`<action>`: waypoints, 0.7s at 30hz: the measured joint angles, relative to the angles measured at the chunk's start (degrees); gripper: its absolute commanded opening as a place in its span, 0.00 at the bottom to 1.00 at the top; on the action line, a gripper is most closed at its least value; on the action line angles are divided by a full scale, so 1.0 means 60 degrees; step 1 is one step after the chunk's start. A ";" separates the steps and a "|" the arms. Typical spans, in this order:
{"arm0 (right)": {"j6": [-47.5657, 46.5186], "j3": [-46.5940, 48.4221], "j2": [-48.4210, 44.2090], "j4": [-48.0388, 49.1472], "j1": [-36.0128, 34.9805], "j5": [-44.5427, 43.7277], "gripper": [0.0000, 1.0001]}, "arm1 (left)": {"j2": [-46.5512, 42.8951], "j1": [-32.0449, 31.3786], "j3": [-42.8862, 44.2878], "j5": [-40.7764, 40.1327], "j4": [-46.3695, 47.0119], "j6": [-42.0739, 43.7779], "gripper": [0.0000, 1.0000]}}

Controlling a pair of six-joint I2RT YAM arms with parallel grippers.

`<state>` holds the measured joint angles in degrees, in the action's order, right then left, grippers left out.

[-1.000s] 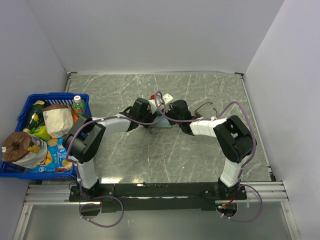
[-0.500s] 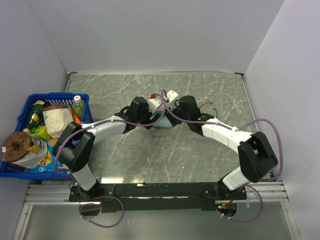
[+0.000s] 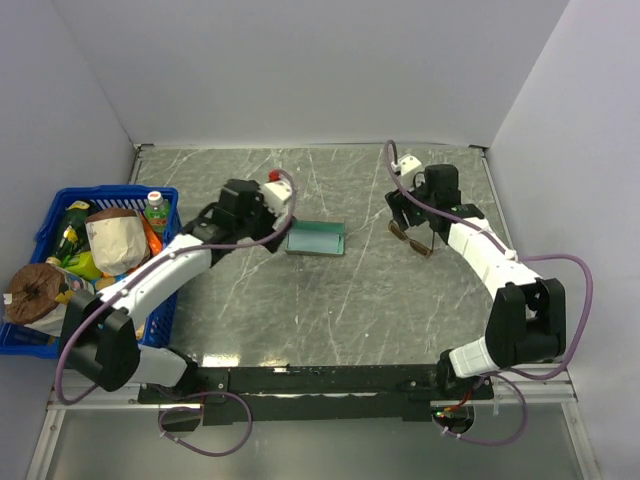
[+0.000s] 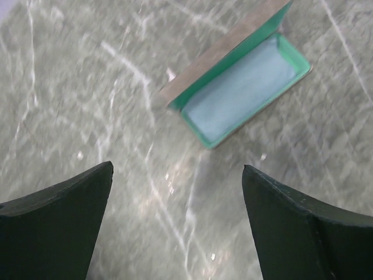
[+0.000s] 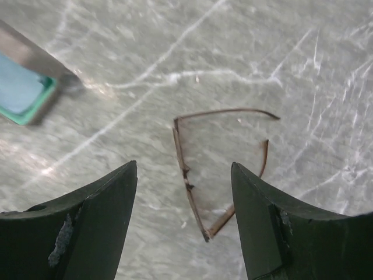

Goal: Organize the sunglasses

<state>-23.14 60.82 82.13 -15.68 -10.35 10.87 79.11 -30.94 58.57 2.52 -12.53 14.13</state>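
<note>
The sunglasses point(image 5: 187, 185), thin brown frame with both temple arms unfolded, lie on the marble table at the right point(image 3: 411, 239). My right gripper point(image 5: 183, 165) hovers over them, open, with the front frame showing between its fingers and nothing gripped; from above it sits just behind them point(image 3: 408, 215). The open case point(image 3: 316, 238) with teal lining lies mid-table, a light blue cloth point(image 4: 239, 87) inside it. Short of the case, on its left, my left gripper point(image 4: 178, 169) is wide open and empty point(image 3: 282, 228).
A blue basket point(image 3: 100, 192) full of groceries stands at the left edge of the table. White walls close the table at the back and on both sides. A corner of the case point(image 5: 23, 87) shows at the left of the right wrist view.
Both arms have drawn apart from the case, the left one to the left, the right one out over the sunglasses. Both grippers have opened, and the case now shows uncovered.
</note>
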 measured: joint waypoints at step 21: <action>-0.1137 0.0189 0.2645 -0.0892 0.0197 -0.0182 0.53 | -0.1712 0.1249 -0.0430 0.2113 -0.2018 -0.0007 0.97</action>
<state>-29.95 61.95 98.00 -21.04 -9.17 9.78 68.84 -23.44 55.99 15.20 -24.64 14.09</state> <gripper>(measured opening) 0.576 0.966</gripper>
